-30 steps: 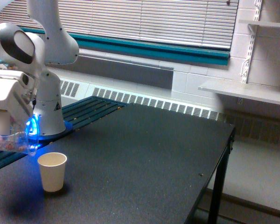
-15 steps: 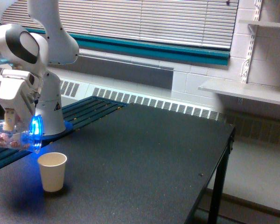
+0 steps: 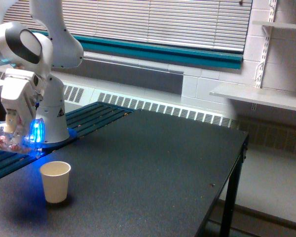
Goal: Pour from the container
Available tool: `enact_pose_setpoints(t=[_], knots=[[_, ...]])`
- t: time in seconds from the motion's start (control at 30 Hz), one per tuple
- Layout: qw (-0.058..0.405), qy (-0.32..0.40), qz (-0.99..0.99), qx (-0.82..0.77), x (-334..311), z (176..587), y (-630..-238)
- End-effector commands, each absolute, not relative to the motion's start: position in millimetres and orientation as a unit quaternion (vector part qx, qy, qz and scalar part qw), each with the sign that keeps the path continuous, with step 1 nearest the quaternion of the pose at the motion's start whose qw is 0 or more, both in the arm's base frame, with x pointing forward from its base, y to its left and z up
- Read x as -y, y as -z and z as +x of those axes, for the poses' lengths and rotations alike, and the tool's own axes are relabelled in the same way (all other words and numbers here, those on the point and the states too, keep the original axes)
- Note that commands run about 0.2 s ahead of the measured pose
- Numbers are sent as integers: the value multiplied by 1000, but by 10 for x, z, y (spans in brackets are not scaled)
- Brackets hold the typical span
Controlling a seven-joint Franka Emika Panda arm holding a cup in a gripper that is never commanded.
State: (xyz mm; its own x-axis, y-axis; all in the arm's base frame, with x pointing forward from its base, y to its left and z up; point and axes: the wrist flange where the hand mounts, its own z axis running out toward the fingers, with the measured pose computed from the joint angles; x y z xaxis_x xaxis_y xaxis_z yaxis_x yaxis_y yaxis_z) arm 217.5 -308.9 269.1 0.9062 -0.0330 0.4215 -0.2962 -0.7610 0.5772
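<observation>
While tipped sideways, the container (image 3: pixel 12 138) has stayed at about the same height.

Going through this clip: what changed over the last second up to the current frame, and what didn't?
The gripper moved the clear container slightly toward the exterior view's right. It stays at about the same height, still tipped on its side with pinkish contents inside. The grasp held; nothing was let go. The paper cup, the black table and the arm's base stayed where they were.
</observation>
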Motion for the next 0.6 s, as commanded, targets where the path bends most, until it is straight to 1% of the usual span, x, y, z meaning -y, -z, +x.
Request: enact_pose_setpoints(t=[0.03,0.6], knots=[[354,-184,916,39,3021,2224,-2731],[376,-163,912,4,2941,2217,-2696]])
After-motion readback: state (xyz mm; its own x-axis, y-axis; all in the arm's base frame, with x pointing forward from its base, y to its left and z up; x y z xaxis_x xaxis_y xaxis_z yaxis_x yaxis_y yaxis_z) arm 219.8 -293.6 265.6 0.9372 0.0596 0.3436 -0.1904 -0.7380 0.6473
